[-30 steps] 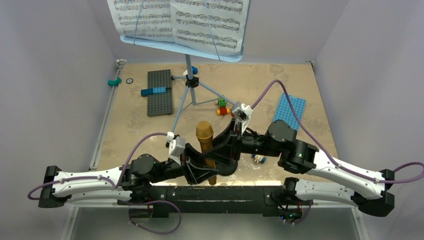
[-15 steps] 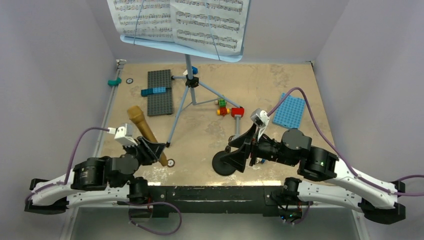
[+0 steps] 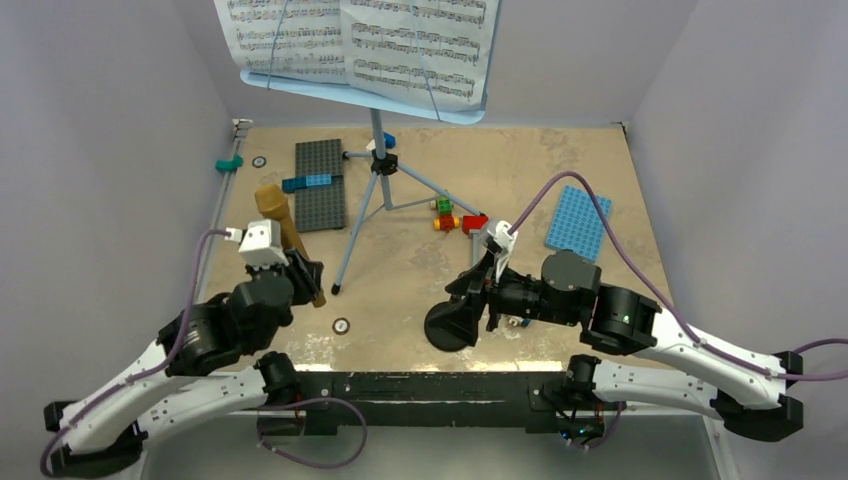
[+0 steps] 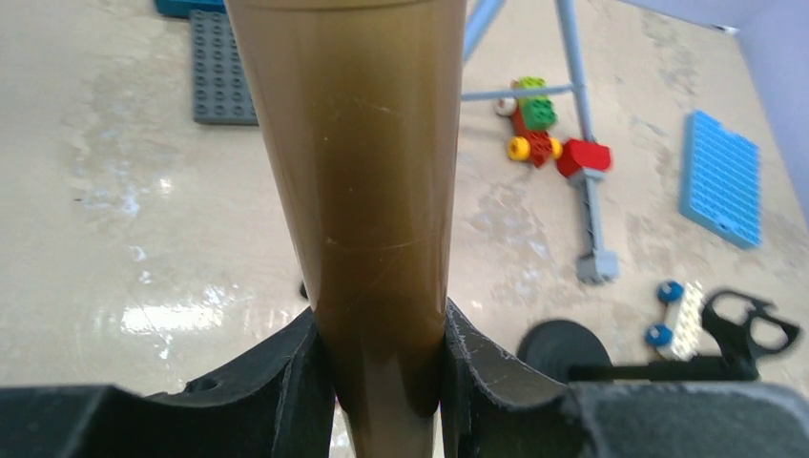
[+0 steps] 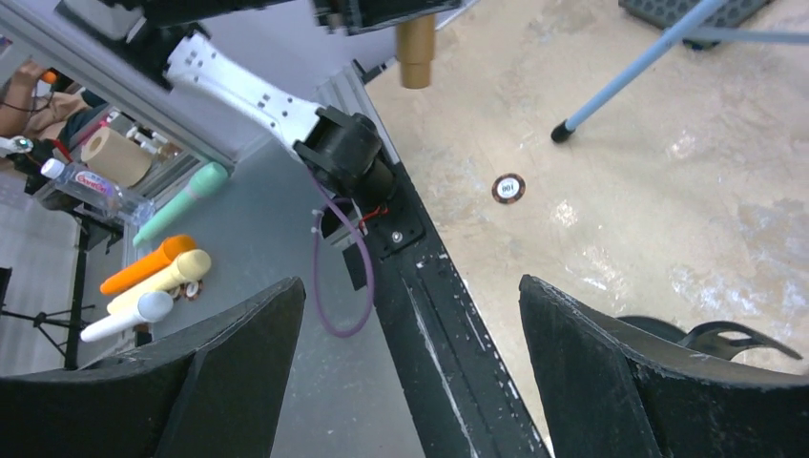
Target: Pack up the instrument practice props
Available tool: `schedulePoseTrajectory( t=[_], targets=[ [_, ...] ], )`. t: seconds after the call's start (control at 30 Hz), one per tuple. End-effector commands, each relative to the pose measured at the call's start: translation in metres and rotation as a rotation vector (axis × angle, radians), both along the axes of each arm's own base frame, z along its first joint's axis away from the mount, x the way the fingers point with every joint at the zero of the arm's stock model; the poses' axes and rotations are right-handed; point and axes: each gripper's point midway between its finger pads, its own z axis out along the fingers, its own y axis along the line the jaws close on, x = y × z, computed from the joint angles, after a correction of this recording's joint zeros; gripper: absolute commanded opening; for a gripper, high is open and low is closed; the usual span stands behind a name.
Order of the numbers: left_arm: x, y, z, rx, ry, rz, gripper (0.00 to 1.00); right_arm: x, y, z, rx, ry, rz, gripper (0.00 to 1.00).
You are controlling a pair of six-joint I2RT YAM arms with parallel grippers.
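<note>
microphone (image 4: 382, 191) sits clamped in your left jaws, head pointing away; your right jaws gape empty beside the mic stand (image 3: 447, 327).

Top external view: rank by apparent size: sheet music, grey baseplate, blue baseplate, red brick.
1. sheet music: looks largest, but it sits raised toward the camera and is cut off at the top edge, so this is unsure
2. grey baseplate
3. blue baseplate: somewhat smaller
4. red brick: smallest
</note>
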Motion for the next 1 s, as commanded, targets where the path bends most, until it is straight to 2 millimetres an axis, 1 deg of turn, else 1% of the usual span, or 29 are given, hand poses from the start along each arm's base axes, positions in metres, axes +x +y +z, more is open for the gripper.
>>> schedulePoseTrajectory(
  t=[0.0, 0.1, 0.17, 0.23, 0.27, 0.33, 0.37, 0.47, 0.63, 0.73, 0.8, 0.83, 0.97],
  targets=[
    [0.035, -0.032, 0.032, -0.009, -0.046, -0.112, 0.0, -0.001, -0.013, 0.044, 0.076, -0.095, -0.005, 0.88],
    [0.054, -0.024, 0.029, -0.047, -0.039, -0.066, 0.0, 0.001, -0.024, 0.046, 0.067, -0.113, -0.032, 0.88],
    [0.066, -0.012, 0.019, -0.076, -0.003, -0.013, 0.0, 0.003, -0.035, 0.046, 0.062, -0.129, -0.062, 0.88],
    [0.077, 0.003, 0.003, -0.126, 0.04, 0.049, 0.0, 0.002, -0.045, 0.046, 0.054, -0.145, -0.074, 0.88],
    [0.082, 0.008, -0.009, -0.168, 0.074, 0.076, 0.0, 0.002, -0.05, 0.048, 0.061, -0.161, -0.083, 0.88],
    [0.095, 0.027, -0.026, -0.24, 0.115, 0.151, 0.0, 0.005, -0.059, 0.05, 0.058, -0.184, -0.109, 0.88],
    [0.101, 0.042, -0.035, -0.271, 0.136, 0.209, 0.0, 0.005, -0.063, 0.051, 0.058, -0.192, -0.118, 0.88],
    [0.117, 0.075, -0.064, -0.32, 0.245, 0.347, 0.0, 0.006, -0.075, 0.054, 0.064, -0.208, -0.147, 0.88],
    [0.154, 0.105, -0.099, -0.367, 0.356, 0.424, 0.0, 0.003, -0.091, 0.056, 0.087, -0.221, -0.165, 0.88],
    [0.172, 0.121, -0.119, -0.384, 0.421, 0.451, 0.0, 0.002, -0.102, 0.058, 0.095, -0.231, -0.182, 0.88],
    [0.177, 0.129, -0.131, -0.382, 0.446, 0.47, 0.0, 0.002, -0.109, 0.059, 0.095, -0.237, -0.198, 0.88],
    [0.178, 0.132, -0.14, -0.374, 0.47, 0.485, 0.0, 0.002, -0.112, 0.059, 0.096, -0.241, -0.206, 0.88],
    [0.173, 0.14, -0.167, -0.351, 0.543, 0.532, 0.0, 0.003, -0.117, 0.06, 0.106, -0.255, -0.223, 0.89]
  ],
)
